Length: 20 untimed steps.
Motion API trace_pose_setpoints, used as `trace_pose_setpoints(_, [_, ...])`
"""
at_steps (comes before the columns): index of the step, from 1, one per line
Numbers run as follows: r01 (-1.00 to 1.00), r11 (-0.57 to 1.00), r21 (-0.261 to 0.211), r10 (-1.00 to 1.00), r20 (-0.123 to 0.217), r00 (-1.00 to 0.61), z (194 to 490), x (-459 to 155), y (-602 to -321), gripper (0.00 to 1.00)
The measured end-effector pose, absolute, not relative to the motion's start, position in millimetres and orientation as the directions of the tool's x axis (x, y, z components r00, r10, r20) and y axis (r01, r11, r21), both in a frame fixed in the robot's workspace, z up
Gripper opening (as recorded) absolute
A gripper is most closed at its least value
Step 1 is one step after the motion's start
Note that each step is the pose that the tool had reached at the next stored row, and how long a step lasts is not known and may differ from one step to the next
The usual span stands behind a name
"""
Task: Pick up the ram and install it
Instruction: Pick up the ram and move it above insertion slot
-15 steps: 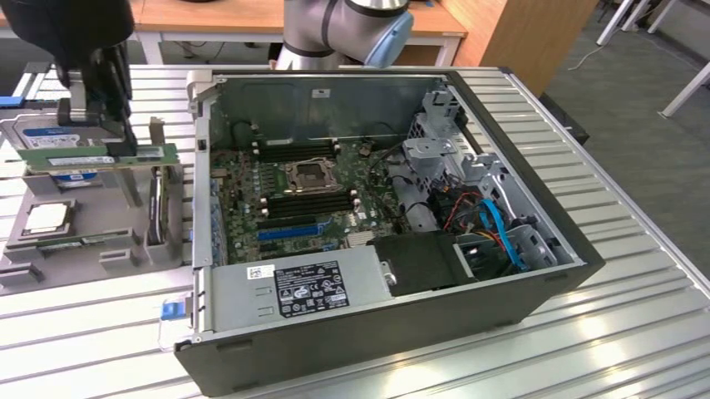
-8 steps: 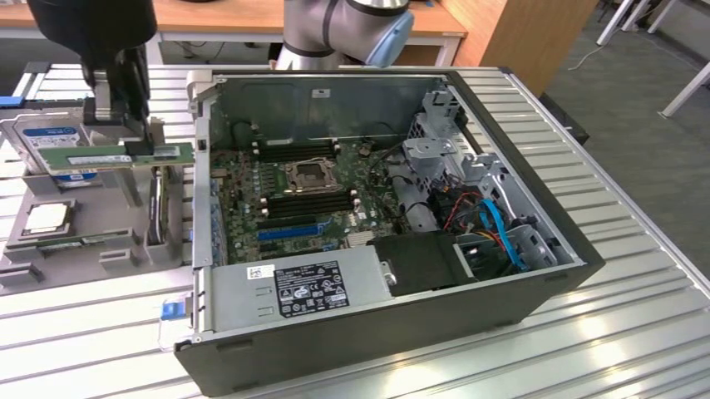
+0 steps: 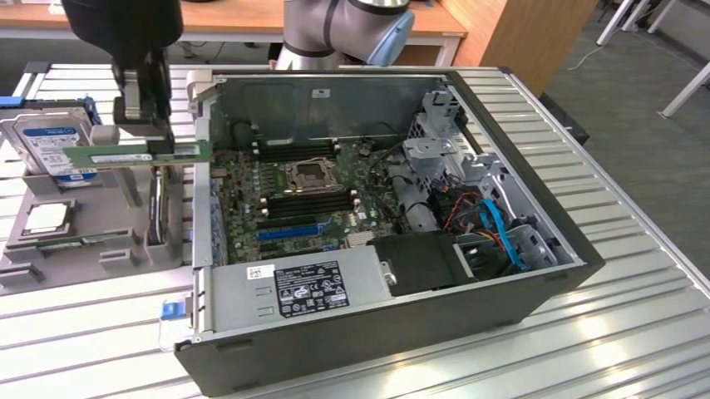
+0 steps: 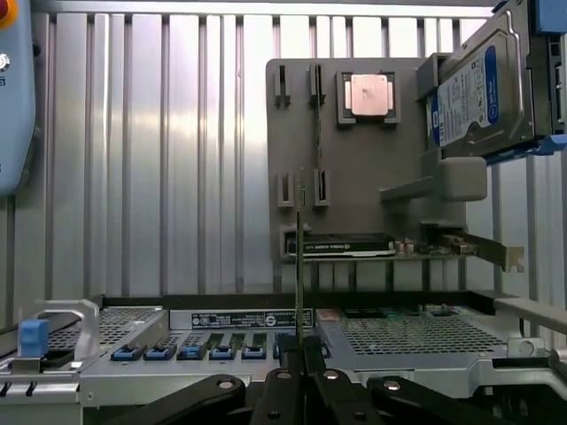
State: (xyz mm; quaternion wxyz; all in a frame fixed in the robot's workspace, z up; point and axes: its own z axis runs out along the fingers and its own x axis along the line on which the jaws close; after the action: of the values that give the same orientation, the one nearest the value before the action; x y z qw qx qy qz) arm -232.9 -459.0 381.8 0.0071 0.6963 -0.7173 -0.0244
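Observation:
The ram (image 3: 133, 155) is a long thin green board, held level above the grey parts holder (image 3: 111, 212), to the exterior view's left of the open computer case (image 3: 367, 341). My gripper (image 3: 148, 143) comes down from above and is shut on the stick near its middle. In the wrist view the ram (image 4: 299, 257) appears edge-on as a thin line rising from my gripper (image 4: 299, 354). Black memory slots (image 3: 311, 202) lie on the motherboard (image 3: 249, 187) beside the processor socket (image 3: 306, 174), apart from the stick.
A silver hard drive (image 3: 46, 143) with a blue label stands in the holder just behind the ram. A processor chip (image 4: 368, 95) and an expansion card (image 4: 341, 246) also rest on the holder. The case's steel side wall (image 3: 201, 166) stands between holder and motherboard.

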Motion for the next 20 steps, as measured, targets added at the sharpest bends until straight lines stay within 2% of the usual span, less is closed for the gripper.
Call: trace_pose_setpoints(20, [-0.999, 0.029, 0.045, -0.999, -0.024, -0.03, 382, -179, -459, 0.12])
